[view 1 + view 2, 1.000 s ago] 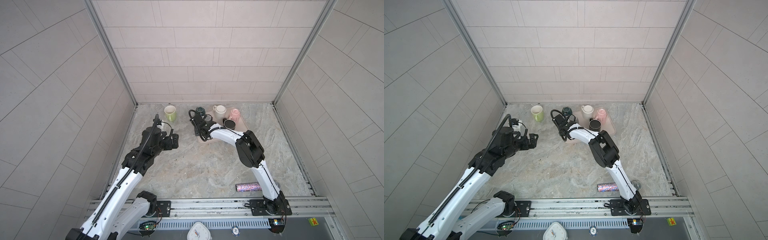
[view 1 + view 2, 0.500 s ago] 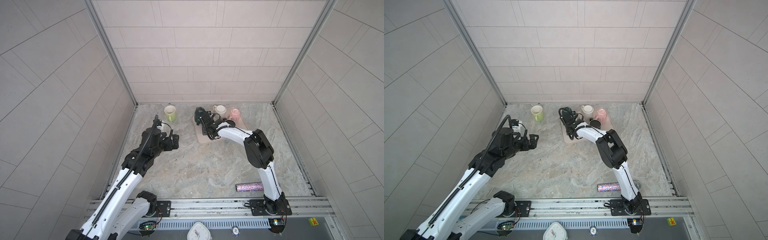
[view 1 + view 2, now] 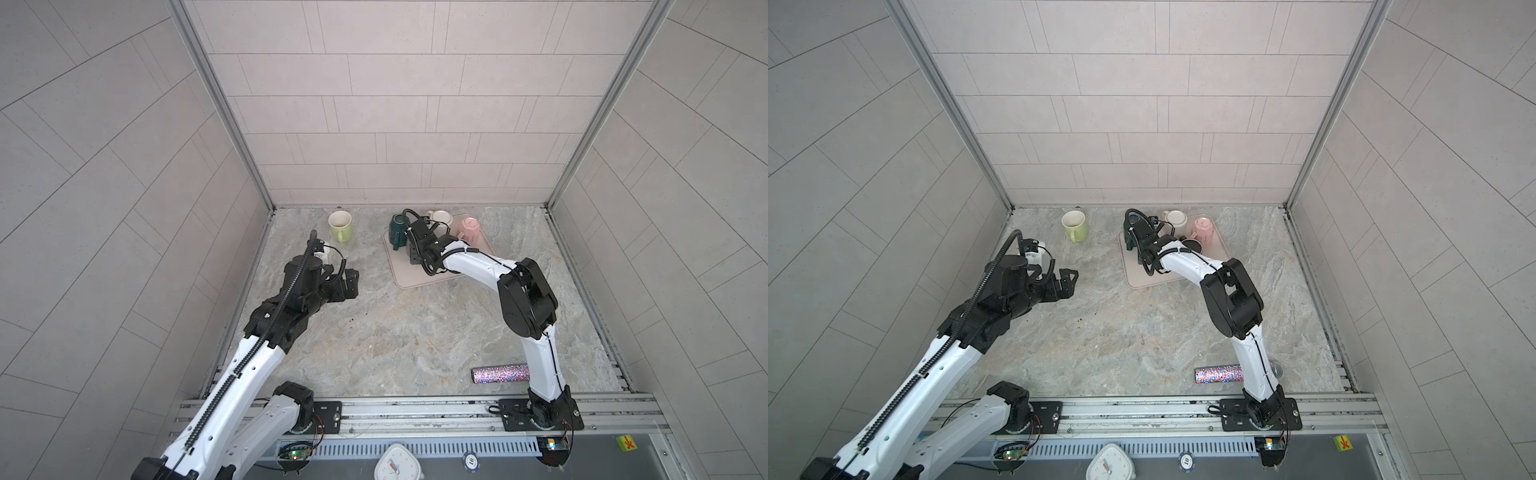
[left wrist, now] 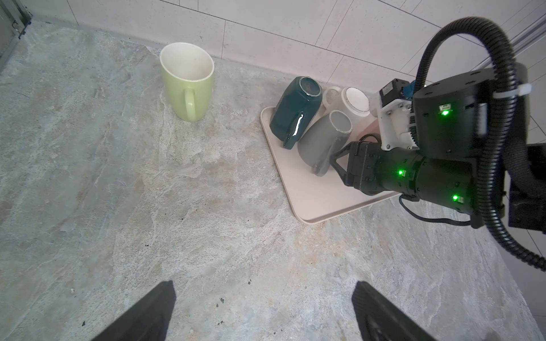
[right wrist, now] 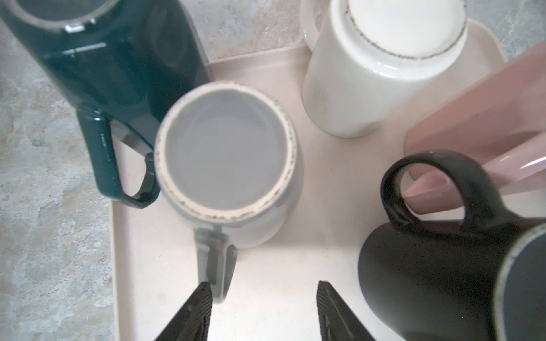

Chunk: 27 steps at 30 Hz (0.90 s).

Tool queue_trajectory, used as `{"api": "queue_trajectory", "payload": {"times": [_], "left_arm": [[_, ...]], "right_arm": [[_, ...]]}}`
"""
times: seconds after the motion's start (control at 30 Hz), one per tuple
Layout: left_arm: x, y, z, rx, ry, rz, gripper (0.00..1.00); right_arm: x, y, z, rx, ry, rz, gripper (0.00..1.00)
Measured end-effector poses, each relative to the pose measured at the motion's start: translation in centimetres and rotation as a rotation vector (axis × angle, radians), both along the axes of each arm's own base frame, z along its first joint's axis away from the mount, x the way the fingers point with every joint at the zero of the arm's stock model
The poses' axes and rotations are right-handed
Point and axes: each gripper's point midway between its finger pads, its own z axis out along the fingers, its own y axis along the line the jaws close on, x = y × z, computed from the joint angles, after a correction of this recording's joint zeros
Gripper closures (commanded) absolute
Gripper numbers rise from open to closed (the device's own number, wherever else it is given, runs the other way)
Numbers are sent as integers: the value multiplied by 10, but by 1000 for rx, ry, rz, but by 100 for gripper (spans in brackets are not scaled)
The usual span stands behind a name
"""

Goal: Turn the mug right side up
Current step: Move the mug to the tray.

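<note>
Both arms are white with black joints; the left arm (image 3: 249, 374), lower left in a top view, carries a ribbed black hose (image 3: 291, 286), the right arm (image 3: 473, 266) thin black cables (image 3: 424, 266).

Glittery tube (image 3: 498, 374) lying flat

grey mug (image 5: 227, 165) | upside down, base up | on beige tray (image 5: 280, 295)

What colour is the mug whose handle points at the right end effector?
Grey mug, clearest in right wrist view.
</note>
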Motion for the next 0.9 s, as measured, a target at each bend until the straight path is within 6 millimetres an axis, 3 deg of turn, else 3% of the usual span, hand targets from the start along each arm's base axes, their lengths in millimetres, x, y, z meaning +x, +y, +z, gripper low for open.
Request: {"api": "queue_trajectory", "payload": {"times": [0.27,0.53,0.67,0.9], "left_arm": [[0,-1,1,-4,-2,-5,0],[0,-2,1,-8,-2,-5,0],[0,-2,-1,-9,1,-6,0],[0,-2,-1,-9,1,-6,0]], "right_arm": [[4,-12,-1,-5,10,-15,43],[-1,6,-4,62,45,51,40],[2,18,7,85,28,65,47],[15,29,24,95,-24,59,47]]}}
